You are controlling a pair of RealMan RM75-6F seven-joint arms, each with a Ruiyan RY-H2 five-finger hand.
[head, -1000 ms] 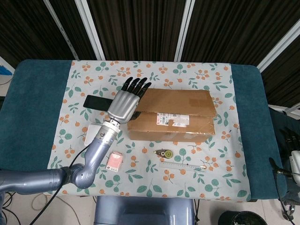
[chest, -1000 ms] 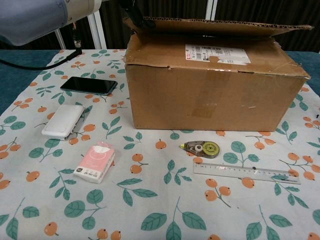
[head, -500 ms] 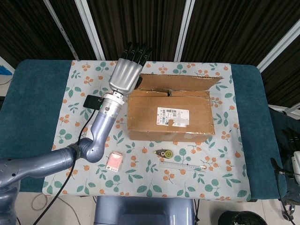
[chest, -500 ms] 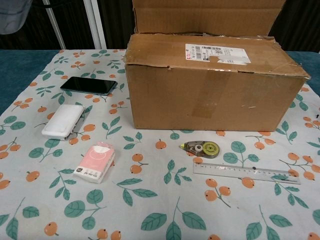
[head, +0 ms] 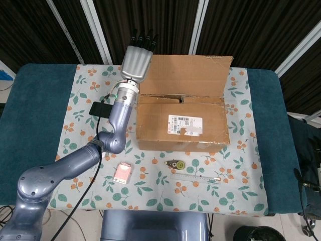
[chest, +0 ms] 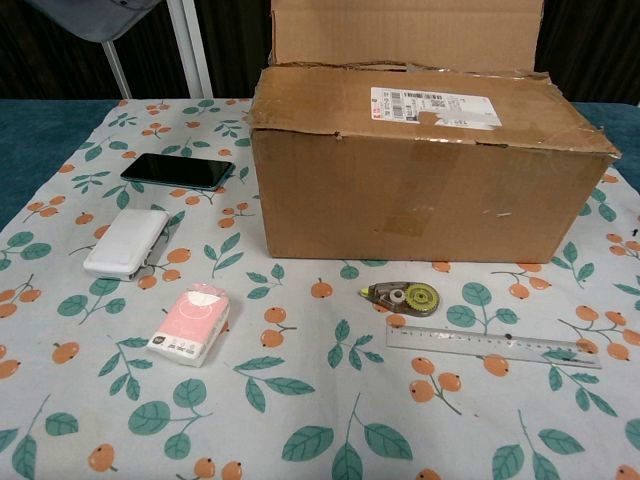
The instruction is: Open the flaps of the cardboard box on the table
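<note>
The cardboard box (head: 183, 123) stands mid-table, also seen in the chest view (chest: 430, 170). Its far flap (head: 188, 75) stands upright (chest: 405, 32). The near flap with the white label (head: 185, 125) lies flat on top. My left hand (head: 136, 60) is raised at the upright flap's left edge, fingers stretched straight and pointing away, holding nothing. Whether it touches the flap I cannot tell. The chest view catches only a bit of the left arm (chest: 90, 15) at the top left. My right hand shows only partly, at the far right edge of the head view.
Left of the box lie a black phone (chest: 178, 171) and a white case (chest: 126, 241). A pink tissue pack (chest: 190, 324), a correction tape (chest: 402, 295) and a clear ruler (chest: 493, 346) lie in front of the box.
The far flap has swung up from slanting half-raised over the box to standing upright. My left hand rose and moved toward the far side along with it.
</note>
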